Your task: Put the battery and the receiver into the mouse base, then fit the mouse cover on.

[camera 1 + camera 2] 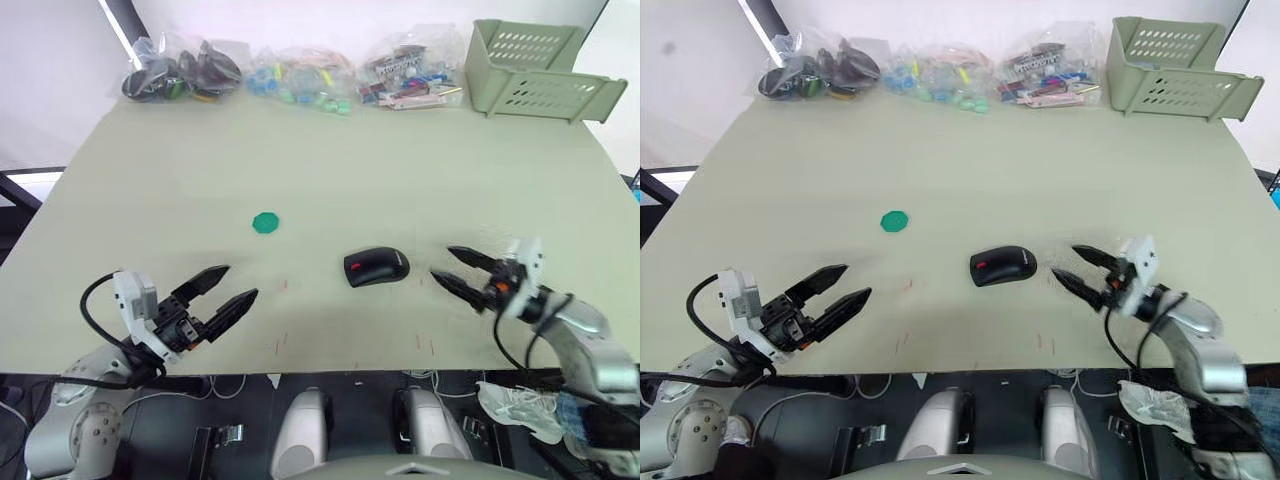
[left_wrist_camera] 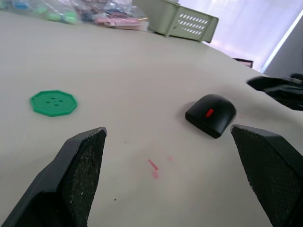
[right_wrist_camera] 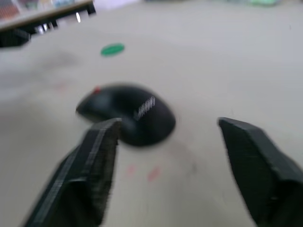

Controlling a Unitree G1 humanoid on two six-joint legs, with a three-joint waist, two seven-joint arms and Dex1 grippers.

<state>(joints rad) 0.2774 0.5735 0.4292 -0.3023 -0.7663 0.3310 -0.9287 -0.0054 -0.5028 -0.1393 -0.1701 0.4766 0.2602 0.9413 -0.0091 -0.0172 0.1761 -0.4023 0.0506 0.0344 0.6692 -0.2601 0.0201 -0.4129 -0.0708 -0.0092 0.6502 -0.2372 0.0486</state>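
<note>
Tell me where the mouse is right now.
The mouse sits on the table near its front edge, slightly right of centre, just ahead of the open right gripper, with the green disc off to its left.

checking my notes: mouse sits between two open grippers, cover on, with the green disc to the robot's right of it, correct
Wrong on one point: the green disc lies to the robot's left of the mouse, as the left eye view shows. The rest stands: cover on, left gripper and right gripper both open either side.
</note>
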